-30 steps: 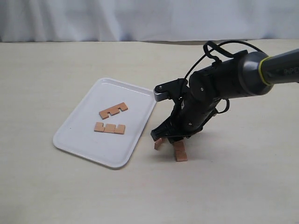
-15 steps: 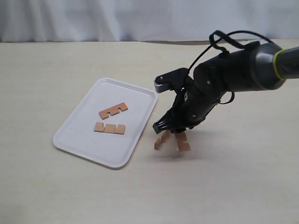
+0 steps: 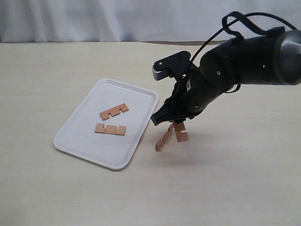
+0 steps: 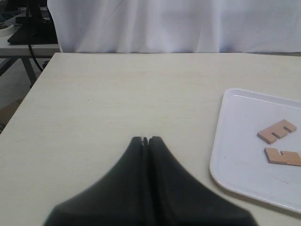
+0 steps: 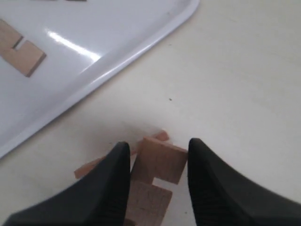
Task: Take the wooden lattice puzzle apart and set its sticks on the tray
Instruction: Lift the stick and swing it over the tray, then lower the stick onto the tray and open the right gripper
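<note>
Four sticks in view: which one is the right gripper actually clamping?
The notched stick held in the right gripper, beside the tray. Another stick lies on the table below it, outside the grip; the remaining two lie flat on the tray.

**Crowding at the tray's right rim, open surface elsewhere**

The gap beside the right rim of the tray (image 3: pixel 77 129) is blocked by the right end effector (image 3: pixel 171 123) and its bulky arm (image 3: pixel 244 61), with a single notched stick clamped between the fingers. The tray's middle is occupied by two loose sticks (image 3: pixel 114 111), while bare floor is found toward its corners. Free surface (image 3: pixel 235 183) is seen in front and at both sides. The left end effector (image 4: pixel 145 140), jaws pressed together, is held over bare surface.
</note>
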Controlling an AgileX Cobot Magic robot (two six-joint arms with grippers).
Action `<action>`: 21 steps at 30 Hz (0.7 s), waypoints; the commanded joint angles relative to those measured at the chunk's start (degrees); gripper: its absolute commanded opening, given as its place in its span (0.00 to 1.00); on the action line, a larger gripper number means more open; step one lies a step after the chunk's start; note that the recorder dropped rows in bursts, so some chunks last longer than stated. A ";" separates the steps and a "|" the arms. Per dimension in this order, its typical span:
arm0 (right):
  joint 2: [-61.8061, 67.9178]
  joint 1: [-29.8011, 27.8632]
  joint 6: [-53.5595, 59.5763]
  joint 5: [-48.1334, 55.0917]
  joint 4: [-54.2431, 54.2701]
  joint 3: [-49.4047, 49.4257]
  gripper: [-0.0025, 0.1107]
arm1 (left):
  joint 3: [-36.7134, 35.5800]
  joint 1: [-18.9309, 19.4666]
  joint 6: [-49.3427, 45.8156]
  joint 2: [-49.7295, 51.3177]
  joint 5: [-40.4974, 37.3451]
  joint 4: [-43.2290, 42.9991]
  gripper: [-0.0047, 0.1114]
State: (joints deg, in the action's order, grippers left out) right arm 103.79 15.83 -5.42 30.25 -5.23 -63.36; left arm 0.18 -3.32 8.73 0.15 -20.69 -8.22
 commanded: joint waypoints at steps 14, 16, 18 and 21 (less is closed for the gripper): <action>4.06 12.99 1.80 -0.32 -0.18 -15.12 0.06 | -0.18 -0.43 -0.06 -0.15 0.36 -0.11 0.04; 6.71 12.99 1.80 -0.32 -0.18 -17.67 0.06 | -0.18 -0.43 -0.06 -0.15 0.36 -0.11 0.04; 9.71 12.99 1.80 -0.41 0.80 -19.90 0.06 | -0.18 -0.43 -0.06 -0.15 0.36 -0.11 0.04; 13.76 12.99 1.80 -2.16 3.58 -22.95 0.06 | -0.18 -0.43 -0.06 -0.15 0.36 -0.11 0.04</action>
State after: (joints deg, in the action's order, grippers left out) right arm 114.44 28.77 -3.97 30.02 -3.65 -83.89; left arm 0.18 -3.32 8.73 0.15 -20.69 -8.22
